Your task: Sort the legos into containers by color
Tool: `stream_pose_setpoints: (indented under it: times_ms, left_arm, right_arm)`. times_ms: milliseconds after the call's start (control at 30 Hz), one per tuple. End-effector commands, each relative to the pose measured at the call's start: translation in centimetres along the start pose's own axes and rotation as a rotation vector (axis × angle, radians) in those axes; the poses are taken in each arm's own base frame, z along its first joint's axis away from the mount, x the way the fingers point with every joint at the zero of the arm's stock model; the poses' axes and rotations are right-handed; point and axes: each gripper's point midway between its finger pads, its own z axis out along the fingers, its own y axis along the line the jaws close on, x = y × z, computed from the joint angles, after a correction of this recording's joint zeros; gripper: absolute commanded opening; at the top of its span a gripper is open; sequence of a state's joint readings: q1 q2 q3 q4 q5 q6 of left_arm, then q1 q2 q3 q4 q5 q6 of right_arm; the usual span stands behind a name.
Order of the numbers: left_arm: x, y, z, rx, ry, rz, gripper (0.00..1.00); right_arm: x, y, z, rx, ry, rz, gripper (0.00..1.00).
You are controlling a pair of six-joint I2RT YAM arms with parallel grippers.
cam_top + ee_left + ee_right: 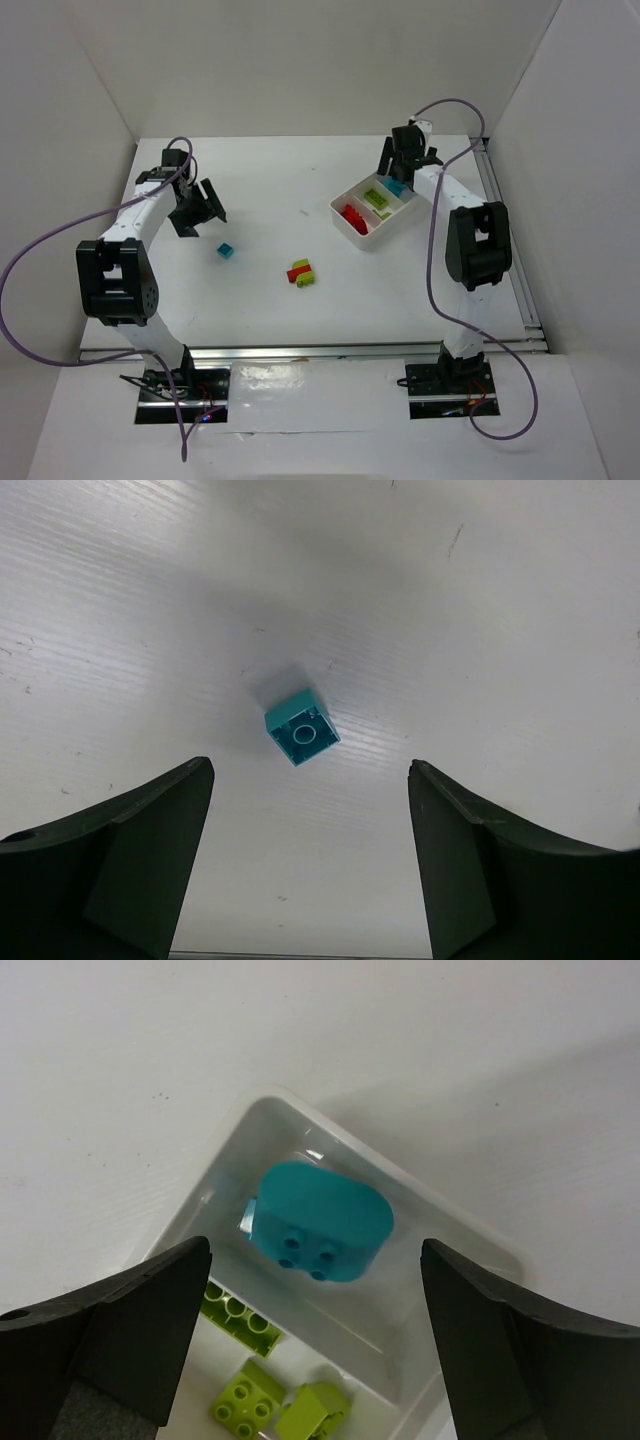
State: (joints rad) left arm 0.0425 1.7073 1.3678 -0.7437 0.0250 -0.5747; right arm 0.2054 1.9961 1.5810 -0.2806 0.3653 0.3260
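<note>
legos [378,198] partly sorted: red bricks [353,217] in tray's [345,225] 7 o'clock compartment, lime bricks [250,1400] in middle, rounded cyan piece [320,1220] in 1 o'clock end. loose cyan brick [302,728] on table [270,200], well apart at tray's 8 o'clock. red-and-lime cluster [301,273] at tray's 7 o'clock. your left gripper [310,780] hovers over cyan brick, jaws wide apart, holding nothing. your right gripper [315,1255] hangs over cyan compartment, jaws spread, empty.

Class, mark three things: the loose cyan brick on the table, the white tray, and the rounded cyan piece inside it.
Loose cyan brick [302,727]: left wrist view, centre of its face.
White tray [349,228]: top view, near-left wall.
Rounded cyan piece [320,1222]: right wrist view, its middle.
</note>
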Motion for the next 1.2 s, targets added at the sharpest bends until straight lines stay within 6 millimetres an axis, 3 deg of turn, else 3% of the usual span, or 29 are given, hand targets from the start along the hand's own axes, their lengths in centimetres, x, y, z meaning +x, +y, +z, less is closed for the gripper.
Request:
stream_pose_setpoints:
  times_ms: [0,100,133,167,267,300,367,400,467,500,567,600,633,733,900,1100,1133,1167]
  left_arm:
    - [-0.2,-0.1,-0.2,0.007,0.007,0.018,0.88]
    - [-0.4,-0.2,-0.4,0.007,0.005,0.018,0.88]
    - [-0.4,0.0,-0.4,-0.001,0.001,0.027,0.88]
    - [-0.9,0.0,-0.6,-0.005,-0.013,0.027,0.88]
    - [-1.9,0.3,-1.7,-0.027,-0.044,0.02,0.88]
    - [-2.1,0.2,-2.1,-0.025,-0.047,0.02,0.88]
    - [-3.0,0.6,-3.0,-0.071,-0.078,-0.012,0.9]
    - [-3.7,0.9,-3.2,-0.083,-0.099,-0.032,0.9]
    - [-5.0,1.1,-4.5,-0.107,-0.141,-0.077,0.9]
    - [-5.0,1.4,-4.6,-0.129,-0.125,-0.089,0.9]
    - [-6.4,1.3,-5.3,-0.166,-0.146,-0.125,0.9]
    - [-6.6,1.3,-5.6,-0.179,-0.142,-0.136,0.9]
    - [-6.1,1.6,-5.9,-0.2,-0.108,-0.134,0.9]
    - [-6.9,1.5,-6.6,-0.21,-0.135,-0.156,0.9]
    - [-7.0,0.4,-7.1,-0.143,-0.151,-0.158,0.9]
    - [-6.9,0.3,-7.2,-0.131,-0.153,-0.138,0.9]
    - [-6.7,0.5,-7.0,-0.136,-0.145,-0.137,0.9]
    - [-6.7,0.5,-7.0,-0.136,-0.145,-0.137,0.9]
  right_arm:
    - [-3.9,1.7,-2.8,-0.033,-0.098,0.027,0.93]
    - [-5.1,3.2,-5.3,-0.061,-0.148,0.026,0.9]
    - [-5.8,4.0,-6.7,-0.099,-0.17,0.009,0.81]
    - [-5.1,6.9,-8.0,-0.205,-0.171,-0.022,0.78]
    - [-3.2,12.6,-11.8,-0.428,-0.192,-0.142,0.76]
    - [-1.2,16.7,-14.9,-0.578,-0.167,-0.209,0.78]
    - [2.6,20.5,-16.9,-0.718,-0.128,-0.333,0.83]
    - [5.8,23.6,-19.5,-0.832,-0.096,-0.409,0.88]
    - [9.8,25.9,-21.0,-0.904,-0.055,-0.513,0.89]
    - [13.0,27.9,-22.4,-0.958,-0.024,-0.574,0.91]
    - [15.6,29.7,-23.5,-1.0,-0.019,-0.649,0.91]
    - [17.0,30.6,-23.5,-1.012,-0.009,-0.681,0.91]
    - [18.6,31.7,-24.6,-1.035,-0.012,-0.717,0.91]
    - [20.7,34.1,-24.7,-1.053,-0.023,-0.771,0.97]
    - [23.8,36.8,-22.6,-1.055,0.004,-0.808,0.99]
    - [27.2,38.1,-20.0,-1.006,0.028,-0.841,0.99]
    - [28.6,38.4,-19.3,-0.999,0.033,-0.852,0.97]
    - [28.4,39.0,-19.3,-1.004,0.021,-0.845,0.95]
